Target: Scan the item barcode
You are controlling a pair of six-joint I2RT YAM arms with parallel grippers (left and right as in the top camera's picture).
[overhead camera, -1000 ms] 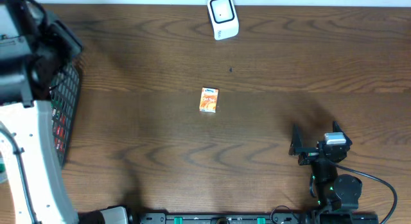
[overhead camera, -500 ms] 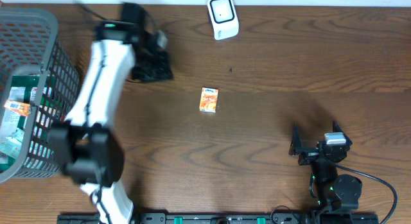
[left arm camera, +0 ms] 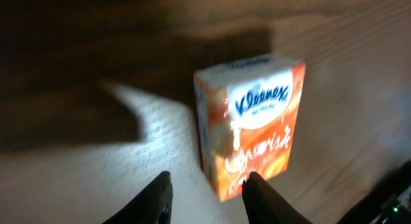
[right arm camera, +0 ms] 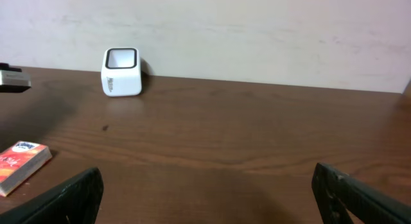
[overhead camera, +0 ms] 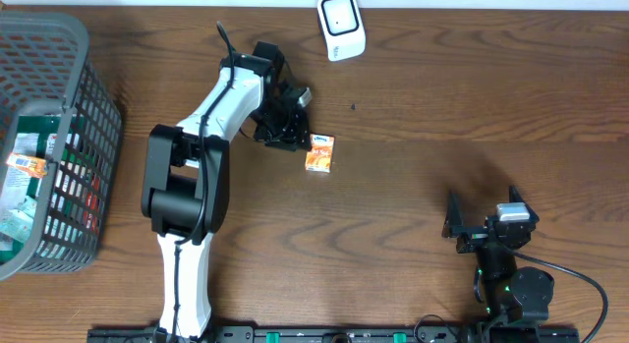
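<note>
The item is a small orange and white Kleenex tissue pack lying flat on the brown table. My left gripper sits just to its upper left, nearly touching it. In the left wrist view the pack fills the middle right, and the left gripper is partly open with bare table and a bit of the pack between its fingers; the right fingertip overlaps the pack's near corner. The white barcode scanner stands at the table's far edge. My right gripper rests wide open at the near right, holding nothing, and its wrist view shows the pack and scanner.
A grey wire basket holding several packaged goods stands at the left edge. A tiny dark speck lies between scanner and pack. A pale wall rises behind the table's far edge.
The left arm swung from over the basket at the left to the tissue pack, and its jaws narrowed. The right arm and the pack have not moved.
</note>
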